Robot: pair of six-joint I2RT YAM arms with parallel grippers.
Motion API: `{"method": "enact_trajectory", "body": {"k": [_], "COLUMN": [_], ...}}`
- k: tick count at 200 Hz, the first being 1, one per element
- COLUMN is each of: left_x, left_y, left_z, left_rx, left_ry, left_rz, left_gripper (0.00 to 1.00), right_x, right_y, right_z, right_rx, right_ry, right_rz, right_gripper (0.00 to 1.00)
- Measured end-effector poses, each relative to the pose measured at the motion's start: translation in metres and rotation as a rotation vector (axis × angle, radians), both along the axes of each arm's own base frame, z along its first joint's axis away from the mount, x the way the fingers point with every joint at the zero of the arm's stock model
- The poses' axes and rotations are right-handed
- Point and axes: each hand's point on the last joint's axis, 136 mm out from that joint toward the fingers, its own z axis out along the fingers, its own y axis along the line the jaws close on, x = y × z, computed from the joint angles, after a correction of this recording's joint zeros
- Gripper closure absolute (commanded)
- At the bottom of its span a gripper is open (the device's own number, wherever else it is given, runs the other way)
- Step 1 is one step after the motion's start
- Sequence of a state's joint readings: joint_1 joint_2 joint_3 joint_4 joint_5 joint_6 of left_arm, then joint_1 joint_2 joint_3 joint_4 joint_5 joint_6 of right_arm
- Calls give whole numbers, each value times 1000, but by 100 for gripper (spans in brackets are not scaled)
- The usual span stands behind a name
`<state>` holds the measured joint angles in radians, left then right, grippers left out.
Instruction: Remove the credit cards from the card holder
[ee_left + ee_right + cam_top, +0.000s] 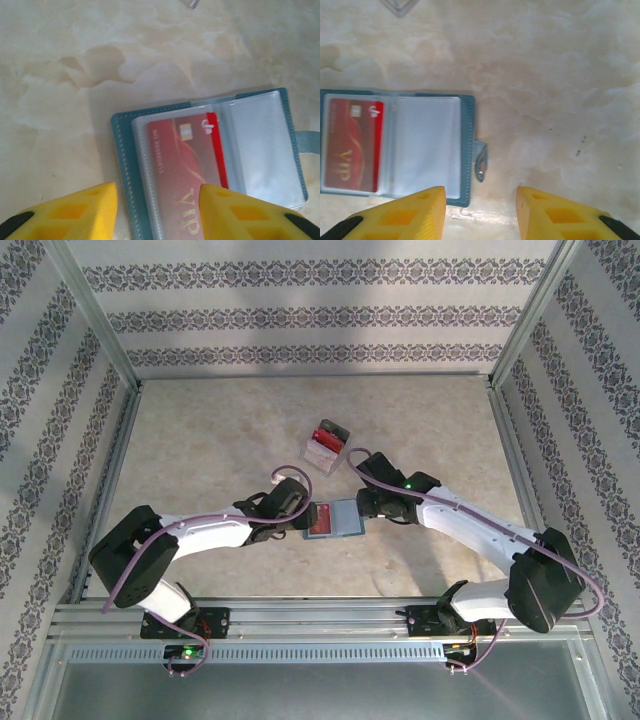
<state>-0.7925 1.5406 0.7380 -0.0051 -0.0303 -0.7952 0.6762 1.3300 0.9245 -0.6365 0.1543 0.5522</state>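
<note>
Card holder (333,519) lay opened flat on the bench (200,440), centre, between your two arms. Red card (187,165) sat under a clear sleeve (425,145) on its left page. Your left jaws stood part open astride the card side, with no pinch visible. Your right jaws stood apart over bare bench beside the closure tab (480,160). Holder judged light and floppy, sleeve slick. You'd do best to pin the empty page and take the card by its edge.

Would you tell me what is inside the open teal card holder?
In the teal card holder, a red VIP card sits in one clear sleeve; the other sleeve looks empty. Anything beneath is hidden.
</note>
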Motion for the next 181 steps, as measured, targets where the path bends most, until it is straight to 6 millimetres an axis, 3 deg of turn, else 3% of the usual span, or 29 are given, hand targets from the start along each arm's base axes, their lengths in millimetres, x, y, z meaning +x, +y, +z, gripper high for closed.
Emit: {"method": "enact_trajectory", "body": {"k": [43,89,181], "left_x": [-8,-8,-5], "left_y": [11,15,9], "left_z": [-19,-23,-29], "left_rx": [0,-5,-4], "left_ry": [51,66,87], "left_rz": [48,68,55], "left_gripper": [56,65,76], "right_x": [-5,-8,-10], "right_y": [31,71,93], "right_z": [-9,-32,-65], "right_rx": [98,158,211], "right_ry": [64,158,267], "right_rz": [58,128,147], "right_gripper": [62,62,65]}}
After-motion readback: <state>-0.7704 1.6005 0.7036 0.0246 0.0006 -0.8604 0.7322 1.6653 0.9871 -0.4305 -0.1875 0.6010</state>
